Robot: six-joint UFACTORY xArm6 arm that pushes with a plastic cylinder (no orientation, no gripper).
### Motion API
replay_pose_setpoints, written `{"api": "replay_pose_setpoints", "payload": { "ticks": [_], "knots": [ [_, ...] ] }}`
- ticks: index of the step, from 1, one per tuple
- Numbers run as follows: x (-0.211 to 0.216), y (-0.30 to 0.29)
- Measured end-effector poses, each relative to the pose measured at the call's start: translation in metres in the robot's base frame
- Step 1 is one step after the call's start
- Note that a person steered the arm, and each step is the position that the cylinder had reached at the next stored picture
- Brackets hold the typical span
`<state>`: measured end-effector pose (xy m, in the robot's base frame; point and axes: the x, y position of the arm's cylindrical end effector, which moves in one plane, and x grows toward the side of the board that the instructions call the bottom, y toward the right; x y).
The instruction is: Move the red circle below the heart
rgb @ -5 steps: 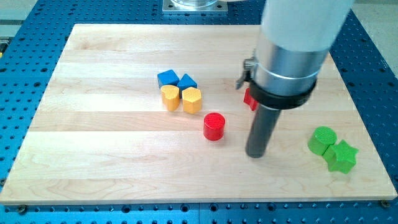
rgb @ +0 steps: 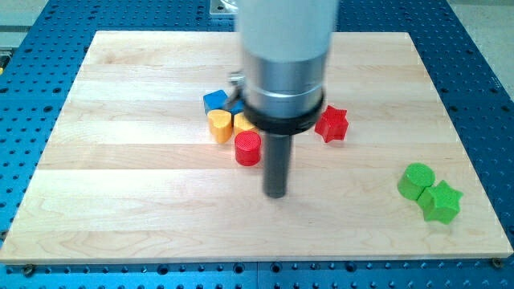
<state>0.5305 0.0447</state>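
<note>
The red circle (rgb: pixel 248 148) stands on the wooden board (rgb: pixel 120 177), just below and right of the yellow heart (rgb: pixel 218 124). My tip (rgb: pixel 275 193) rests on the board a little to the lower right of the red circle, apart from it. A second yellow block (rgb: pixel 240 122) beside the heart is mostly hidden by the arm. Two blue blocks sit above the yellow ones: one (rgb: pixel 214 100) shows well, the other (rgb: pixel 236 106) is largely hidden by the arm.
A red star (rgb: pixel 332 123) lies to the right of the arm. A green circle (rgb: pixel 417 180) and a green star (rgb: pixel 441 201) sit touching near the board's right edge. The arm's wide body covers the upper middle of the board.
My tip has moved left, from right of the red circle to its lower right. The red circle has slid up and left, closer to the yellow blocks. The red star is now uncovered.
</note>
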Motion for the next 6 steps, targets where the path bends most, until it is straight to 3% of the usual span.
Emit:
{"api": "replay_pose_setpoints", "payload": {
  "ticks": [2, 5, 6],
  "knots": [
    [-0.05, 0.002],
    [-0.035, -0.049],
    [-0.007, -0.057]
  ]
}}
